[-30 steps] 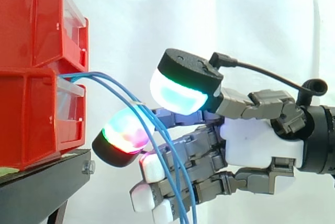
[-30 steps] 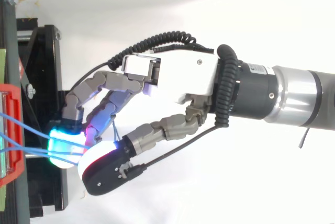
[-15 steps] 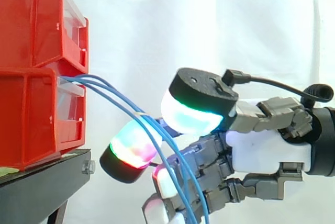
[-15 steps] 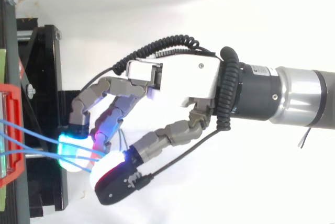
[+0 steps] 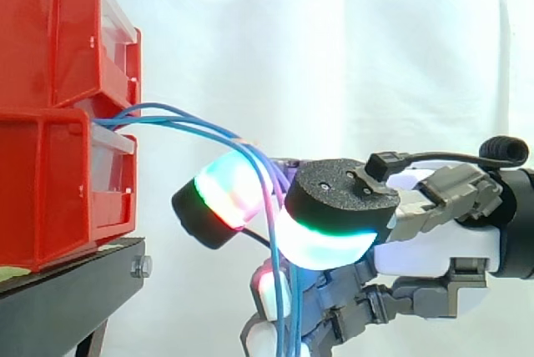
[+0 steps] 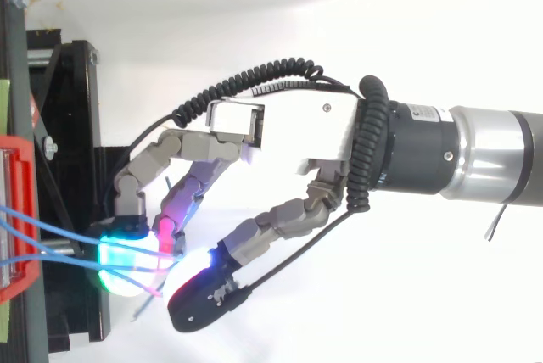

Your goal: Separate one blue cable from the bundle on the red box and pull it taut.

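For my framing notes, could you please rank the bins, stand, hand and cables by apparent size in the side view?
1. Bins and hand: about alike, so not ranked.
2. Stand.
3. Cables, thin lines.

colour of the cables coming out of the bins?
Blue. The cables leave the red bins; the colour is clearest in the side view.

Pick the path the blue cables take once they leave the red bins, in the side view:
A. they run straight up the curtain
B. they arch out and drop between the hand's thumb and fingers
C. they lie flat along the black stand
B: the blue cables arch out from the red bins and fall between the thumb and fingers of the hand.
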